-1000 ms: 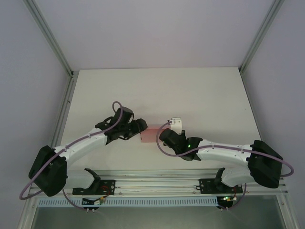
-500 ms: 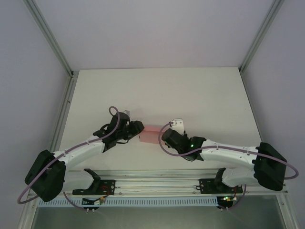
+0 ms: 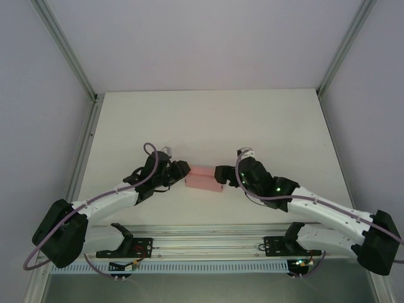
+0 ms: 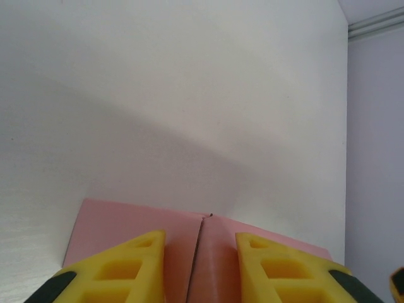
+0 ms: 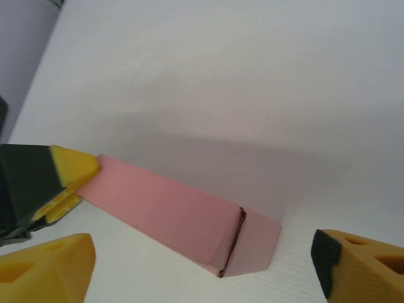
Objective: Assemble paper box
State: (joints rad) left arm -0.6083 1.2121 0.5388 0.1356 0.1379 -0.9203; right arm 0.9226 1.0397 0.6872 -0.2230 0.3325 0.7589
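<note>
L gripper point(image 3: 183, 172) is clamping the paper box point(image 3: 205, 178) at its nearest end, bracing it on the counter point(image 3: 252, 120). R gripper point(image 3: 221, 173), released wide, is hovering opposite, prob. to tuck the flap.

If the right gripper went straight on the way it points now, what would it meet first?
Most likely the paper box. Its near end, with the loose flap, lies straight ahead of the right gripper, in line with the gap between its open fingers. Depth is hard to judge.

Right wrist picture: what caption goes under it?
Open right gripper faces the pink paper box; left gripper pinches its far end.
</note>
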